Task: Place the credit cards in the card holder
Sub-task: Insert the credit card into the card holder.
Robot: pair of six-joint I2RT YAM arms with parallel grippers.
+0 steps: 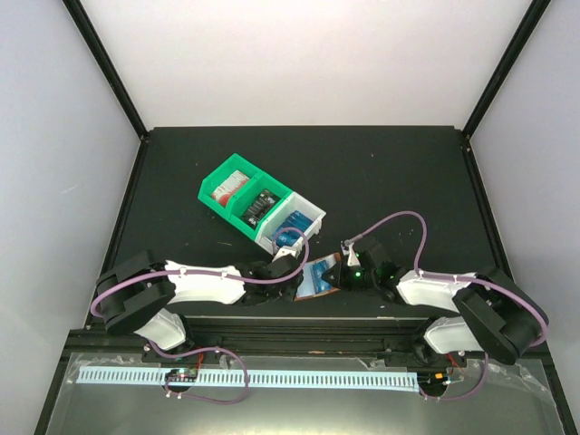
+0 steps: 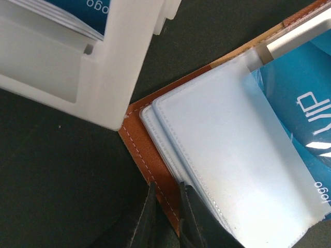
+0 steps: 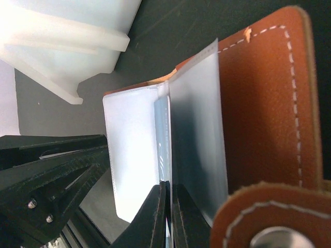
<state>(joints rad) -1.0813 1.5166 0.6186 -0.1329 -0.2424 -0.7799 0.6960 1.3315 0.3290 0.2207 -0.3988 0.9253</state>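
Observation:
The brown card holder (image 1: 319, 276) lies open between my two arms near the table's front, its clear pockets (image 2: 227, 155) fanned out. A blue credit card (image 2: 305, 103) sits partly in one pocket. My left gripper (image 2: 166, 187) is closing on the holder's brown cover edge (image 2: 142, 150), one finger on each side. My right gripper (image 3: 169, 185) is shut on the thin edge of the blue card (image 3: 163, 129) between two clear sleeves, beside the brown cover (image 3: 264, 103). In the top view the left gripper (image 1: 292, 283) and right gripper (image 1: 341, 277) flank the holder.
A white bin (image 1: 313, 216) just behind the holder holds more blue cards (image 1: 290, 227). Joined to it, a green bin (image 1: 216, 188) holds a red and white card (image 1: 234, 184) and a black one (image 1: 261, 204). The white bin's wall (image 2: 119, 62) stands close to the holder's corner.

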